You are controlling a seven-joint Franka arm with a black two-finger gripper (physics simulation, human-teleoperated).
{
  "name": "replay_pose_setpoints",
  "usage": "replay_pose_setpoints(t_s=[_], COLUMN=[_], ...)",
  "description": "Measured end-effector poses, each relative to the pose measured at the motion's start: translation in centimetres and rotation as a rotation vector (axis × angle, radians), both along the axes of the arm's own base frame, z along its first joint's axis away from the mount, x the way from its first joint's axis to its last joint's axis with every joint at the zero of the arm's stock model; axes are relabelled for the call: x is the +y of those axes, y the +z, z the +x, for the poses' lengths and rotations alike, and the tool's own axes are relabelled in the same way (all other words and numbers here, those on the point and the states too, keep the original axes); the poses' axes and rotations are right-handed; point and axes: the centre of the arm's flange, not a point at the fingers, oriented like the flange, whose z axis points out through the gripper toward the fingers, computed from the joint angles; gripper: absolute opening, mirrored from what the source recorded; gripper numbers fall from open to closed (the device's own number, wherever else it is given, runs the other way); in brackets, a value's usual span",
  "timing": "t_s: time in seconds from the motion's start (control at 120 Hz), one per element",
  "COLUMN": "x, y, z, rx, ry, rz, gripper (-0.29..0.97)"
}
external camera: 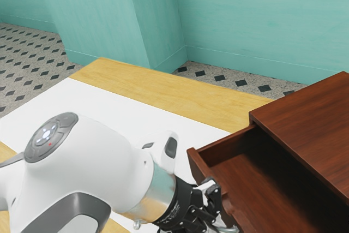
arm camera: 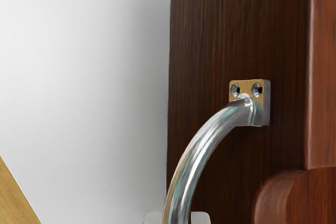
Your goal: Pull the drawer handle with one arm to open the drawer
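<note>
Our gripper (external camera: pixel 210 209) sits low at the near edge, right up against the drawer (external camera: pixel 256 178) front; we cannot tell whether it is open or closed. Just ahead of our hand, the curved metal handle (arm camera: pixel 207 145) runs from its screwed plate (arm camera: pixel 250 101) on the dark wood. The drawer stands pulled out of the brown cabinet (external camera: pixel 311 118), toward the exterior view's left. Beneath lies a white sheet (external camera: pixel 109 107) on a pale wooden table (external camera: pixel 163 88). Beyond are a diamond-patterned floor (external camera: pixel 32 53) and teal walls (external camera: pixel 262 15).
</note>
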Motion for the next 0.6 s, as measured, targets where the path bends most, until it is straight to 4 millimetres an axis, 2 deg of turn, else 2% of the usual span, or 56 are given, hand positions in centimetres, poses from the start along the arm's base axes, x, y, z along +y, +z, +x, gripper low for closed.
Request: replay_pose_setpoints(t_s=[0.6], x=[0.7], y=[-0.1], z=[-1.5], rx=[-0.009], ry=[0.01], rz=[0.009], gripper=[-0.1])
